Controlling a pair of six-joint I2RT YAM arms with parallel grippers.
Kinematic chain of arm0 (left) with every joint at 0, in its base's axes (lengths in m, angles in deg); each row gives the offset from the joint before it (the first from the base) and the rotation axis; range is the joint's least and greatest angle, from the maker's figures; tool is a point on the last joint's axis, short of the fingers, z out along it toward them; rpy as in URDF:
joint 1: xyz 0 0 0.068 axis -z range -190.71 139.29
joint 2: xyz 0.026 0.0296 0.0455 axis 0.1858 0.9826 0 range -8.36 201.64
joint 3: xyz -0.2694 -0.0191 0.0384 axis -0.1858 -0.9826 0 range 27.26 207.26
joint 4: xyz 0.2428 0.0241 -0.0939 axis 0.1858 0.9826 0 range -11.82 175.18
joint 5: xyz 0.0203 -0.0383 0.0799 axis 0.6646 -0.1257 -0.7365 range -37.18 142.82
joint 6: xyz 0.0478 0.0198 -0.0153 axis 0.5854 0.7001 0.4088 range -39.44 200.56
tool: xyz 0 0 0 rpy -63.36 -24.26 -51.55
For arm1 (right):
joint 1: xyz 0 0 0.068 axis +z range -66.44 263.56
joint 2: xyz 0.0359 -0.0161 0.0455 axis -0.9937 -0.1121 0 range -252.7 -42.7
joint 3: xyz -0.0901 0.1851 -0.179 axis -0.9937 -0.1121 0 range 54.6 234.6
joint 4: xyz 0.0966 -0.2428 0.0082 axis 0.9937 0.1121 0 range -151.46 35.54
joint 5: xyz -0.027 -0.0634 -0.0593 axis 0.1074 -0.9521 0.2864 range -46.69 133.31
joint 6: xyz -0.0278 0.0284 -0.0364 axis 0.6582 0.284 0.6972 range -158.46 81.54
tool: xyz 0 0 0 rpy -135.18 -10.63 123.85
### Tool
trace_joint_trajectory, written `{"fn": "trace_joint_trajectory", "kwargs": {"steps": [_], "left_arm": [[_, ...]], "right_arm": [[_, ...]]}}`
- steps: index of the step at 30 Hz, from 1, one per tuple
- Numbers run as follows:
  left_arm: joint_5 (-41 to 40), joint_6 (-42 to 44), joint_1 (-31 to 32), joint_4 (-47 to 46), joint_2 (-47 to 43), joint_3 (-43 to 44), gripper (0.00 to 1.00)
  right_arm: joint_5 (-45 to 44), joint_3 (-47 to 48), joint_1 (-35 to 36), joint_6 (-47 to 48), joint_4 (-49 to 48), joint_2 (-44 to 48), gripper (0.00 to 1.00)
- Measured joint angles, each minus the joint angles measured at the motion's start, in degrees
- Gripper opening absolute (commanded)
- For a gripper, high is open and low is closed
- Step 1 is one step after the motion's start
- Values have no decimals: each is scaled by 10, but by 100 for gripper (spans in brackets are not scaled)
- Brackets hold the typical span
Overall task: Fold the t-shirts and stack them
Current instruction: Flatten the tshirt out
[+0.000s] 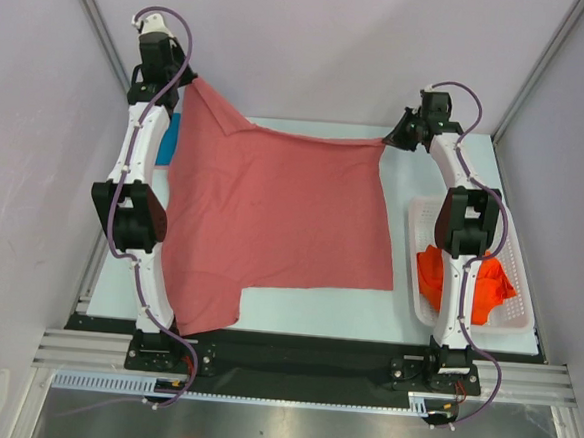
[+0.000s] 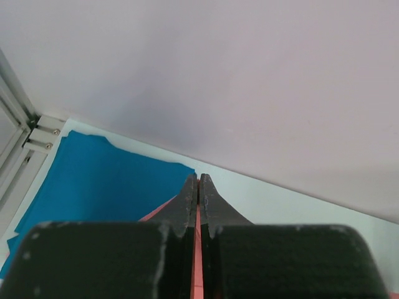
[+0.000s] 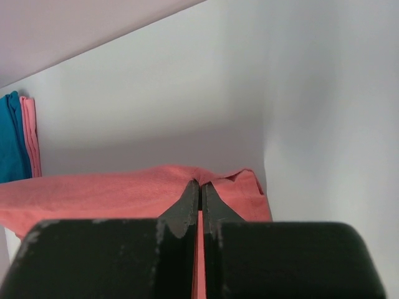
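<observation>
A dusty salmon-red t-shirt (image 1: 272,218) hangs spread between both grippers above the table, its lower part draped toward the near edge. My left gripper (image 1: 186,79) is shut on its far left corner; cloth shows between the jaws in the left wrist view (image 2: 199,180). My right gripper (image 1: 388,141) is shut on its far right corner, seen in the right wrist view (image 3: 200,182). A teal-blue shirt (image 2: 93,180) lies folded at the far left, with a pink one (image 3: 30,134) beside it. Bright orange-red shirts (image 1: 483,283) lie in the basket.
A white lattice basket (image 1: 522,295) stands at the right side of the table, behind the right arm. Light walls close in the back and sides. The table (image 1: 315,316) has a dark rail along its near edge.
</observation>
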State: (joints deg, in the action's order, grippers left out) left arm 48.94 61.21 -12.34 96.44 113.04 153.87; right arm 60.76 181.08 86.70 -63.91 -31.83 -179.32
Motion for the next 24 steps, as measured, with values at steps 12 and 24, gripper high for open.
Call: {"fn": "trace_joint_trajectory", "kwargs": {"steps": [12, 24], "left_arm": [[-22, 5, 0, 25, -56, -78, 0], [-40, 30, 0, 17, -270, -95, 1]], "right_arm": [[-8, 0, 14, 3, 33, 5, 0], [-50, -1, 45, 28, 55, 172, 0]]}}
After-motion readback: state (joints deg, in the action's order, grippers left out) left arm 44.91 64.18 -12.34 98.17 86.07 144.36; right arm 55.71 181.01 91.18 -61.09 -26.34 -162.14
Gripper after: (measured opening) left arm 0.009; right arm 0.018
